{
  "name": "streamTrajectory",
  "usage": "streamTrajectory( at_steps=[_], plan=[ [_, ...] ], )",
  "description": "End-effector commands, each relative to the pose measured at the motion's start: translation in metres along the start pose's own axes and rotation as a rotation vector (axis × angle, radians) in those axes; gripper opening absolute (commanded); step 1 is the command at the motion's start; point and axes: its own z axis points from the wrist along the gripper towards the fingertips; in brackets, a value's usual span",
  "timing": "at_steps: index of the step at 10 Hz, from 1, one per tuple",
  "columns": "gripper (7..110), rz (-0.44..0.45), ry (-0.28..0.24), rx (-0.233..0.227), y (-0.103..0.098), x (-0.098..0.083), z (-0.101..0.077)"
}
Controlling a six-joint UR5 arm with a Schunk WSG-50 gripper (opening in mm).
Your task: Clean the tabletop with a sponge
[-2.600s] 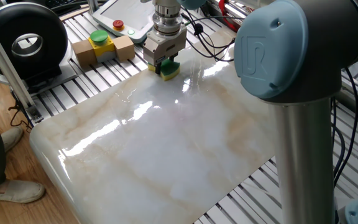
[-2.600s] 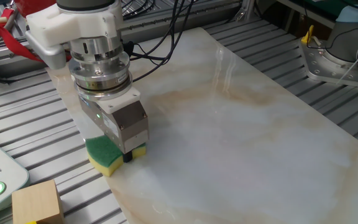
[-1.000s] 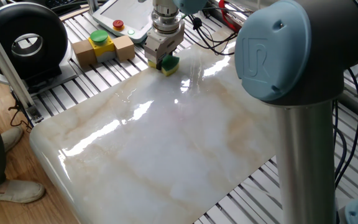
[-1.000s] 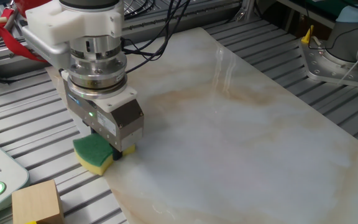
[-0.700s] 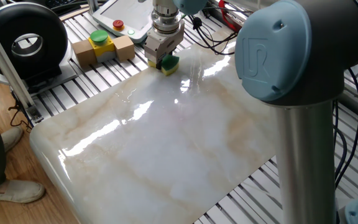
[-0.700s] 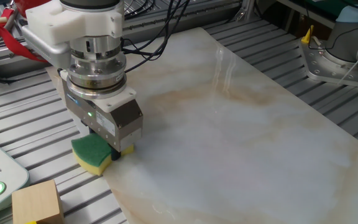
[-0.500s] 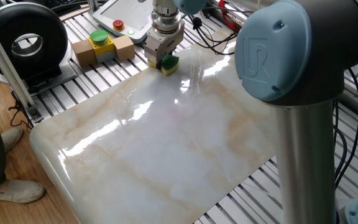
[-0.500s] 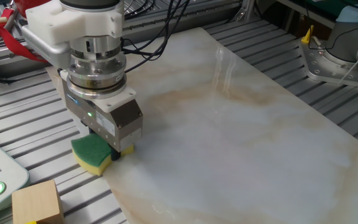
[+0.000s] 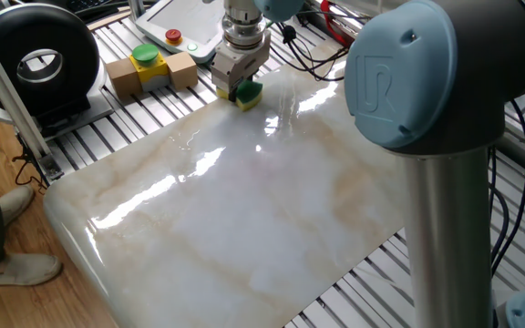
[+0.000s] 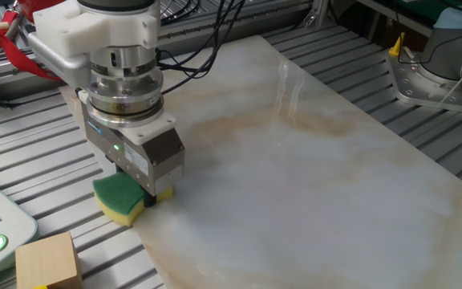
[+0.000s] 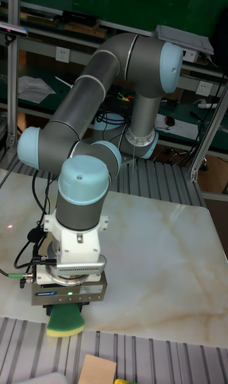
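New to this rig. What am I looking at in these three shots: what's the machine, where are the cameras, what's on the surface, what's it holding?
It is a single robot arm, grey tubes with pale blue joint caps, standing at a table. Its end effector is a two-finger clamp, and it is shut on a sponge, green on top and yellow below.

Two cameras look at the table from different sides. One looks past the arm's big blue joint, with the sponge at the far edge. The other sits close to the end effector. The tall picture faces the arm head-on.

The work surface is a glossy white marble-look tabletop lying on grey metal slats. The sponge sits at the slab's edge, partly over the slats.

Off the slab are wooden blocks with a yellow-and-green button, a control tablet and a black round unit.
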Motion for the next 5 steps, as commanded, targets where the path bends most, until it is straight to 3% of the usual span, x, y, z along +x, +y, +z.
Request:
streamTrajectory(
  at_steps=[1, 5],
  plan=[
    [7, 0.010, 0.003, -0.003, 0.001, 0.009, -0.006],
    [7, -0.008, -0.034, -0.008, 0.001, 0.025, -0.006]
  ],
)
